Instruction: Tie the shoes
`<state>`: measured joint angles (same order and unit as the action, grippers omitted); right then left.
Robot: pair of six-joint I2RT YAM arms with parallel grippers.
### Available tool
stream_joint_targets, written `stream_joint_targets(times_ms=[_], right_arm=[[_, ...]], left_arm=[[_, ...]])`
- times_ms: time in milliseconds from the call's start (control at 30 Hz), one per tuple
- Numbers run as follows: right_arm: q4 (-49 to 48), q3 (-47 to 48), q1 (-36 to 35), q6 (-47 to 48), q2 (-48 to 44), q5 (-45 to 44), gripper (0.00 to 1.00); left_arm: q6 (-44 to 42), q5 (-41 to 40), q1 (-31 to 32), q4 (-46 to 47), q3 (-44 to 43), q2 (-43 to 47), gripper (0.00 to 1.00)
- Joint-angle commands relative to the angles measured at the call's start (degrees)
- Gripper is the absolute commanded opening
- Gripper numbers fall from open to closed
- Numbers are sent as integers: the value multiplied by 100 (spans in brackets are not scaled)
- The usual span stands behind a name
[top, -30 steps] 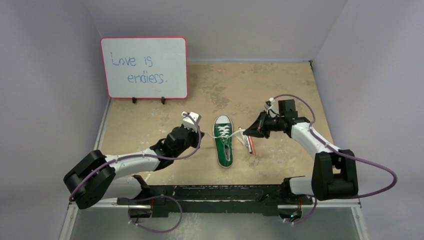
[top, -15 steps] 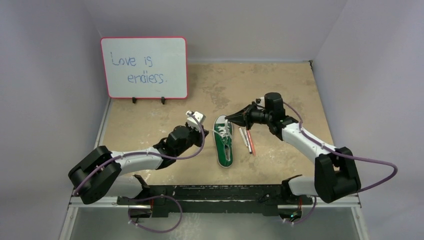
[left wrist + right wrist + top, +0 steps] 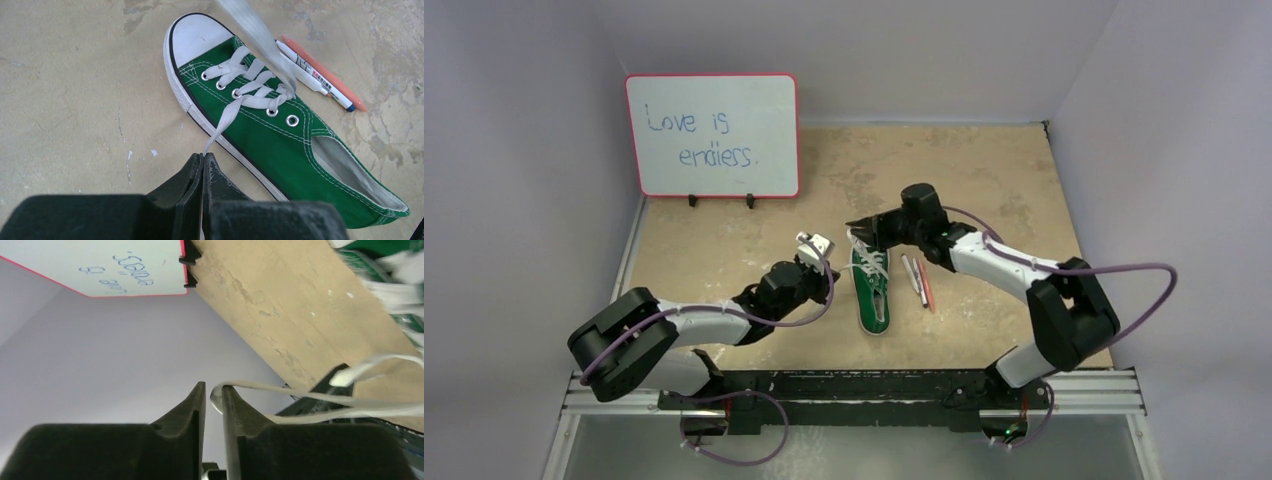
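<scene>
Left gripper (image 3: pixel 202 159): clenched on the tip of one white lace (image 3: pixel 223 120), which runs taut from the eyelets of the green sneaker (image 3: pixel 295 145) to the pads. The judged purpose is to hold that end out to the left under tension. Right gripper (image 3: pixel 211 390): jaws slightly parted with nothing between them. The other lace (image 3: pixel 320 401) lies draped over one fingertip (image 3: pixel 220 390), apparently carried across the toe to make the crossing. The sneaker lies flat on the table (image 3: pixel 1004 160) between both arms, toe away from the bases, with three pens (image 3: pixel 320 75) just beside it. No knot is formed.
</scene>
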<state>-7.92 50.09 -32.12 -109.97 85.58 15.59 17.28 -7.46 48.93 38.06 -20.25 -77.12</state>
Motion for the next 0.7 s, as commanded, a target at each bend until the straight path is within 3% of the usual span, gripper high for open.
stream_joint_targets(times_ms=[0, 133, 200, 300, 400, 533, 667], right_arm=[[215, 1063, -201, 738, 478, -167, 33], [971, 1898, -100, 2605, 1063, 1863, 62], [1398, 1998, 18, 3704, 1077, 2669, 62], [2307, 2131, 233, 5643, 670, 2688, 75], [3785, 2345, 696, 7672, 498, 2644, 76], [4907, 2650, 840, 9743, 476, 1657, 77], [4669, 2341, 829, 11253, 411, 1522, 72]], left_arm=[[137, 68, 35, 543, 96, -23, 0], [215, 144, 30, 590, 169, 19, 0], [247, 178, 36, 613, 172, 15, 0], [265, 265, 35, 623, 140, -57, 0], [312, 385, 39, 628, 89, -150, 0], [419, 390, 33, 656, 74, -189, 0], [463, 378, 37, 545, 69, -109, 0]])
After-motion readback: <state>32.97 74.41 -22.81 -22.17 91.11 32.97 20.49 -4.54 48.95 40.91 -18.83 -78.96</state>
